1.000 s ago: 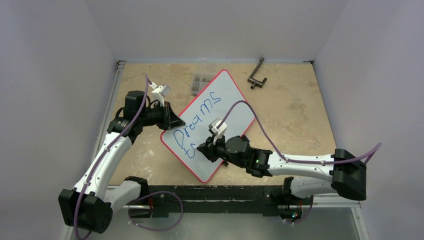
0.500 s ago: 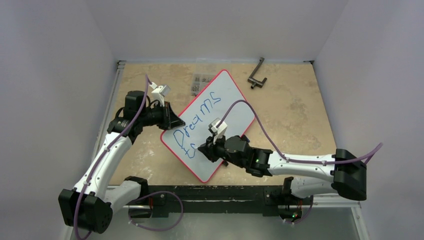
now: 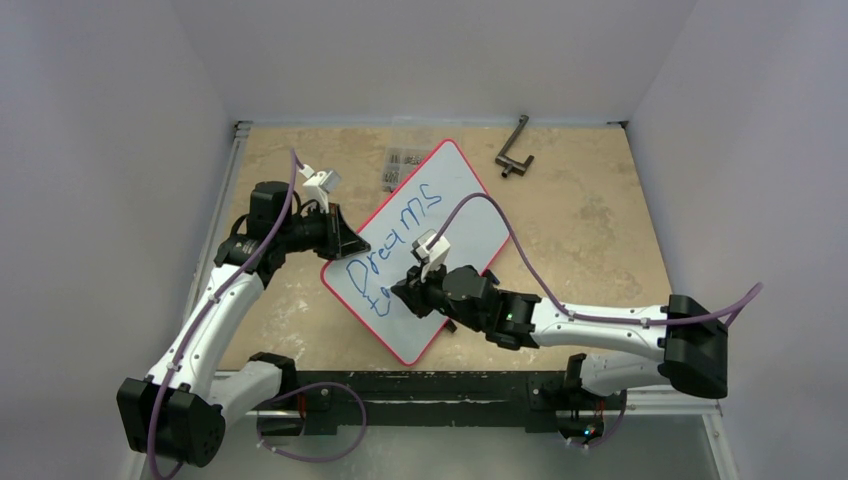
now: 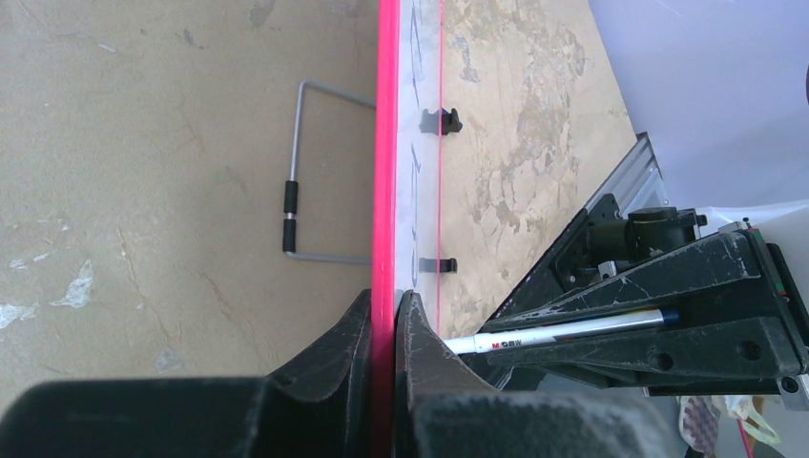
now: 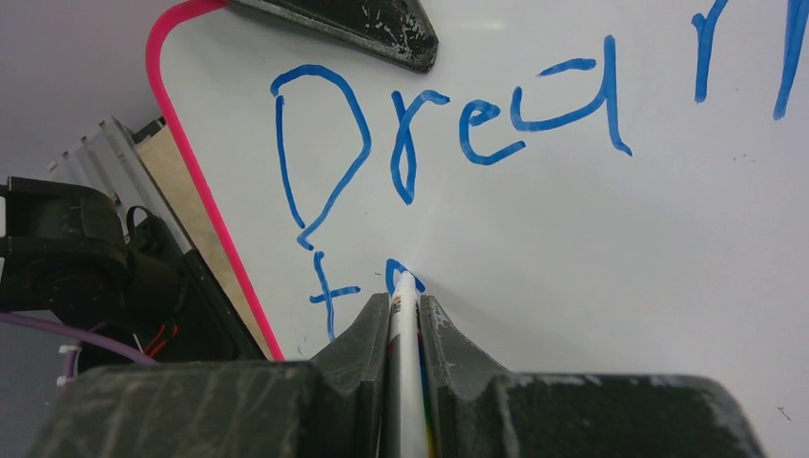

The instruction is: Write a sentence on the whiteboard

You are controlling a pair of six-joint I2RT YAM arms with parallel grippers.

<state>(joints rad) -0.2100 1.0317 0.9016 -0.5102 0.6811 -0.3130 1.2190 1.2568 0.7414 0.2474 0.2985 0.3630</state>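
The whiteboard point(image 3: 452, 205) lies at a slant mid-table, white with a red rim. The sentence point(image 3: 395, 237) is blue lettering: "Dreams" above, and a "t" plus a started letter below point(image 5: 329, 291). My left gripper point(image 3: 338, 238) is shut on the whiteboard's left rim point(image 4: 385, 191), which runs between its jaws. My right gripper point(image 3: 402, 293) is shut on a white marker point(image 5: 404, 324), whose tip touches the board at the fresh blue stroke point(image 5: 403, 275). The marker also shows in the left wrist view point(image 4: 563, 330).
A dark metal L-shaped tool point(image 3: 514, 150) lies at the back right. A small clear packet of parts point(image 3: 398, 165) sits behind the board's far corner. A wire stand point(image 4: 303, 172) shows under the board. Grey walls enclose the table on three sides.
My right gripper has shifted slightly left and away with the marker, drawing the start of a letter after the "t". The left arm and board have not moved.
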